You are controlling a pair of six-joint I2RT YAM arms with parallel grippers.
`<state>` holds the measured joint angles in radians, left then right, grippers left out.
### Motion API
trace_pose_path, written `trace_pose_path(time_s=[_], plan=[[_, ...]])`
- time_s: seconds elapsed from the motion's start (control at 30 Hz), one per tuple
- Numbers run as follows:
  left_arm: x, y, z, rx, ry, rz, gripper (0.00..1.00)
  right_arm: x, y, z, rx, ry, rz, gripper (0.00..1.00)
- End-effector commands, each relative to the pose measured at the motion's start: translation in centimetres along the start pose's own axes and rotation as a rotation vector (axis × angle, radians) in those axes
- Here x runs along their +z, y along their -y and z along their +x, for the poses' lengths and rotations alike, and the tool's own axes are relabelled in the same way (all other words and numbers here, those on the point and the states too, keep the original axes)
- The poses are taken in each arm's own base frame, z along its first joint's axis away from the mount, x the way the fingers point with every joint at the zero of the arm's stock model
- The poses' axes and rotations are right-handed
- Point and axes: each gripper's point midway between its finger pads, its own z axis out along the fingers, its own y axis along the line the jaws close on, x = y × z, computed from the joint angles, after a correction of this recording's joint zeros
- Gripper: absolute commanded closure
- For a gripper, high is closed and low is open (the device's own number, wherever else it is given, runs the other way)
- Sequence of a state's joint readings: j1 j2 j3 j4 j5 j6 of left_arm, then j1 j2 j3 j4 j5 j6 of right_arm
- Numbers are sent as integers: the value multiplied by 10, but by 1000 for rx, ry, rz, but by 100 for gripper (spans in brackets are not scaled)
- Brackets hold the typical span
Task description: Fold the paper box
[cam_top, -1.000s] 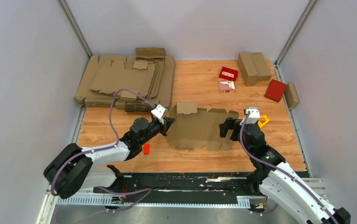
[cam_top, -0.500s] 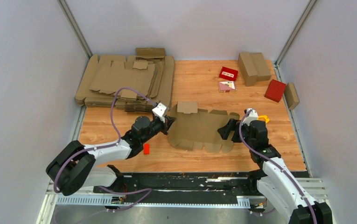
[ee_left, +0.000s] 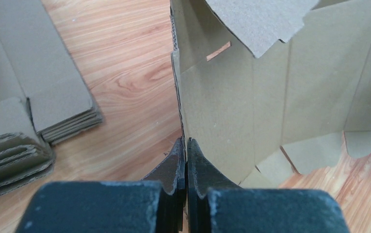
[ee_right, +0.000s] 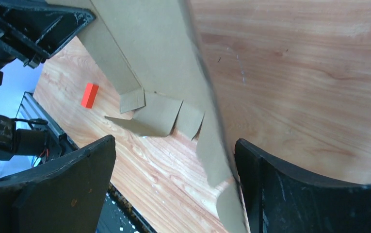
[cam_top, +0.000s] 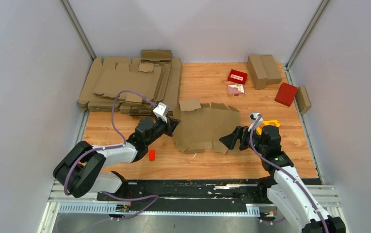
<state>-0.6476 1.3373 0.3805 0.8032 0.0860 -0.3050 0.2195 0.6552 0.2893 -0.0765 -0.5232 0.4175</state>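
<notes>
Cardboard of the paper box (cam_top: 202, 127) is held tilted up at the middle of the surface (cam_top: 207, 87) as an unfolded sheet, its left edge pinched in the clenched left claw (ee_left: 185, 145) and its right edge lying between the spread fingers of the right claw (cam_top: 227, 141), so nearly all the folding is judged left to do.

On the left, reaches low from the base toward the middle with the left arm (cam_top: 113, 154), elbow high above the table and wrist tipped up to the right. Pinches the left gripper (ee_left: 184, 145) tight on the edge of the box (ee_left: 232, 97), with both fingers (ee_left: 171, 167) pressed flat together. On the right, leans forward and inward with the right arm (cam_top: 270, 145), wrist turned left. Holds the right gripper (ee_right: 173, 160) spread wide around the box's edge, nearer the right-hand one of its fingers (ee_right: 295, 184).
</notes>
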Motion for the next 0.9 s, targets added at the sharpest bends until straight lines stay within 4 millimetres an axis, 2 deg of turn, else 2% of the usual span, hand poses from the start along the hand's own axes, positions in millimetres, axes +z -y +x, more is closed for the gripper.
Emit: trace_pose_path(time_s=[0.0, 0.27, 0.4, 0.5, 0.67, 0.87], plan=[[-6, -13, 20, -51, -50, -38, 100, -1, -13, -2, 24, -21, -52, 7], [-7, -11, 18, -54, -41, -19, 100, 12, -2, 0, 102, 18, -42, 5], [-7, -11, 18, -47, -42, -17, 100, 20, 21, 5, 169, 11, 71, 5], [-7, -11, 17, -48, -43, -18, 100, 26, 30, 12, 224, 10, 90, 7], [-7, -12, 21, -67, -53, -29, 100, 29, 30, 19, 293, 40, 67, 8], [-6, -11, 22, -95, -54, -29, 100, 30, 28, 23, 285, 50, 85, 7]])
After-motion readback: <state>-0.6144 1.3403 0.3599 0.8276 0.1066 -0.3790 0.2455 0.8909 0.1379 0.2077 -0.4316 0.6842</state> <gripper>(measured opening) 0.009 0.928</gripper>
